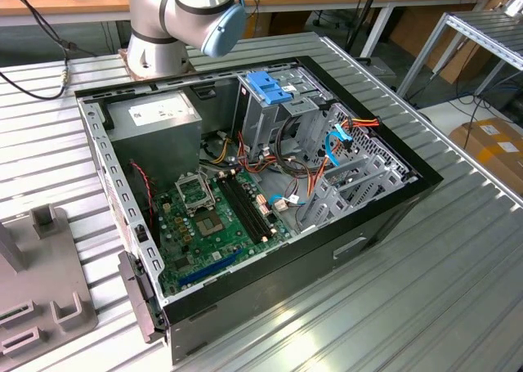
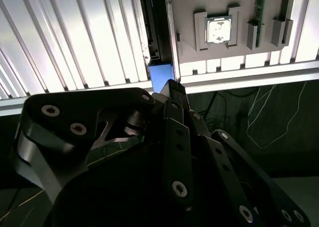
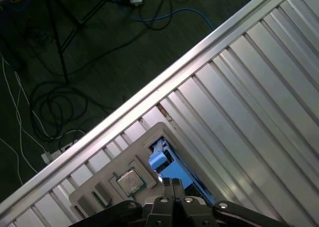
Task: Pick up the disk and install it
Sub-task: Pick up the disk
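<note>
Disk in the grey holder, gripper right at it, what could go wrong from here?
The disk stands on edge in the grey holder, gripper at its blue end; an off-centre hold might tilt or jam it.
The holder sits by the table edge, so a slipped disk could fall off.
Loose cables beside the drive cage might snag it.

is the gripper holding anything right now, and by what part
No, nothing. The gripper is right at the light-blue rail end of the disk, which stands in the grey holder; it does not grip it.
</note>
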